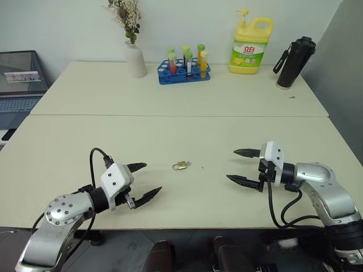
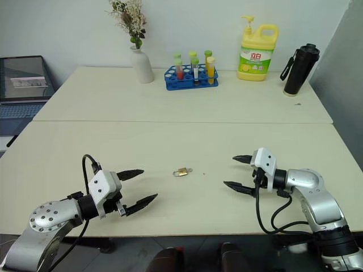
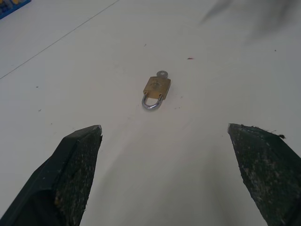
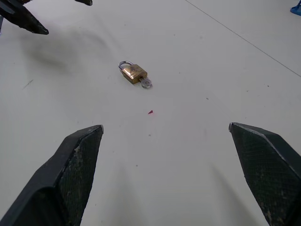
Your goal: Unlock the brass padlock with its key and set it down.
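Head view first: the padlock [image 1: 180, 165] lies flat on the tabletop [image 1: 170, 130], out in the bare front stretch, midway between the two arms. The left end effector [image 1: 148, 180] hangs low over the near edge, fingers spread wide and holding nothing, aimed inward at the lock. The right end effector [image 1: 240, 166] mirrors it from the other side, also spread and holding nothing, well apart from the lock. That flanking stance looks like a ready pose, one side to pin the body and one to work the key. Back by the wall stand a vase [image 1: 135, 58], a tube rack [image 1: 184, 69], a soap jug [image 1: 250, 45] and a black bottle [image 1: 295, 61], all far from the action.

Over to the left wrist: both fingers [image 3: 70, 174] frame the lock from this side, a wide gap between them. The shackle points toward this end effector, and it looks seated in the body. The key [image 3: 162, 74] shows as a small silver ring at the far end of the body, apparently already in the keyhole.

Now the right wrist: fingers [image 4: 70, 174] equally wide, lock ahead, and here the key head is on the near end, facing this side. So the right seems better placed to turn the key, the left to steady the shackle end. Nothing unlocked yet.
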Controlling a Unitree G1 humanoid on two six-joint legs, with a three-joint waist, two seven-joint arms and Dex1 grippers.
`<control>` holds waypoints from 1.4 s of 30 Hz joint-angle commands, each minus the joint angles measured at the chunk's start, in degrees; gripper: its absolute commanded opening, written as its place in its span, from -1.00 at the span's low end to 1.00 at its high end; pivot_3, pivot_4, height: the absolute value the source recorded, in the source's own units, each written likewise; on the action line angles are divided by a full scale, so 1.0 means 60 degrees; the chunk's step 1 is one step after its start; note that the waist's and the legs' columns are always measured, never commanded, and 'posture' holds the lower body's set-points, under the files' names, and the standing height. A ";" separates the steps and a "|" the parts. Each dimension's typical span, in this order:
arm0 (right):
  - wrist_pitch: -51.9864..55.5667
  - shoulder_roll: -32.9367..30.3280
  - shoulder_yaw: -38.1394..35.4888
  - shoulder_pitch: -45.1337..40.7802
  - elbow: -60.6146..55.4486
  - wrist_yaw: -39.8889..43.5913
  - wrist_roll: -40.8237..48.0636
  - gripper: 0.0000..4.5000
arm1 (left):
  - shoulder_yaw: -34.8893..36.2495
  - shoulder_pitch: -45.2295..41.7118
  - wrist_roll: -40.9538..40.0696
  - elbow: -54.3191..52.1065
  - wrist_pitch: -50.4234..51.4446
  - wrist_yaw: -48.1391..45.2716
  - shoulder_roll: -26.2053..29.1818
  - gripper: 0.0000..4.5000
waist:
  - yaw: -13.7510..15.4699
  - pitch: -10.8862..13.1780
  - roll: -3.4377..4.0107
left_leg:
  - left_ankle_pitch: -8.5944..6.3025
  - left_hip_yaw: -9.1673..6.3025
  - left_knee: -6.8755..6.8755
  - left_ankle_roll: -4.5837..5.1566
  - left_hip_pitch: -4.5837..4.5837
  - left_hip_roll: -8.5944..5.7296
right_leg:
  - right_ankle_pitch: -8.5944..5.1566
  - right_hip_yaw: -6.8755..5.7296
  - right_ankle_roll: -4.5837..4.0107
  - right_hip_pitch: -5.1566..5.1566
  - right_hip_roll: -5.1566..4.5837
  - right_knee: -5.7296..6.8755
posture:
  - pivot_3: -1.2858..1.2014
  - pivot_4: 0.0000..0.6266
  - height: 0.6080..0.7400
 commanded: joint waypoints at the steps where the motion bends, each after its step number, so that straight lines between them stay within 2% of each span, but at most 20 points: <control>1: -0.0358 0.0029 -0.0118 -0.0121 0.0088 0.0197 0.0084 1.00 | 0.0204 -0.0128 -0.0174 -0.0260 -0.0086 -0.0085 0.0019 1.00 | 0.0000 0.0000 0.0000 | 0.0000 0.0000 0.0000 0.0000 0.0001 0.0000 | 0.0000 0.0000 0.0000 0.0000 0.0000 0.0000 | 0.03 -0.52 1.00; 14: -0.0471 0.0247 -0.0043 -0.0175 0.0294 0.0118 0.0022 1.00 | -0.0113 -0.0687 -0.0178 -0.0016 0.0442 -0.0214 0.0024 1.00 | 0.0000 0.0000 0.0000 | 0.0000 -0.0001 0.0003 0.0000 0.0000 -0.0002 | 0.0000 0.0001 0.0000 0.0000 0.0008 0.0000 | 0.03 -0.52 1.00; 21: 0.0148 0.0280 -0.0005 -0.0224 0.0094 -0.0122 0.0021 1.00 | -0.0125 -0.0939 -0.0483 0.0274 0.0794 -0.0572 0.0088 1.00 | 0.0000 0.0000 0.0000 | 0.0000 0.0001 0.0002 0.0000 0.0000 -0.0001 | 0.0000 0.0003 0.0000 0.0000 0.0008 0.0001 | 0.03 -0.52 1.00; 25: 0.0738 0.0343 -0.0036 -0.0298 -0.0367 -0.0162 0.0333 1.00 | -0.0213 -0.1284 0.0037 0.0615 0.0884 -0.0221 0.0063 1.00 | 0.0001 0.0000 0.0000 | 0.0000 -0.0007 0.0003 0.0000 0.0000 0.0000 | 0.0000 -0.0001 0.0000 0.0000 0.0012 0.0003 | 0.03 -0.52 1.00; 34: 0.2210 0.0273 0.0092 -0.0264 -0.1253 -0.0738 0.0305 1.00 | -0.1214 -0.2572 0.0613 0.1630 0.0861 -0.0359 -0.0142 1.00 | 0.0004 0.0000 -0.0001 | 0.0000 -0.0009 0.0004 0.0000 -0.0003 -0.0002 | 0.0001 -0.0001 -0.0001 0.0000 0.0023 0.0004 | 0.03 -0.52 1.00; 42: 0.3484 0.0252 0.0206 -0.0223 -0.2090 -0.1437 0.0333 1.00 | -0.2398 -0.4107 0.1243 0.3069 0.0597 -0.0665 -0.0739 1.00 | 0.0006 -0.0001 -0.0001 | 0.0000 -0.0010 0.0007 0.0000 -0.0010 -0.0007 | 0.0001 0.0000 0.0000 -0.0002 0.0041 0.0003 | 0.03 -0.52 1.00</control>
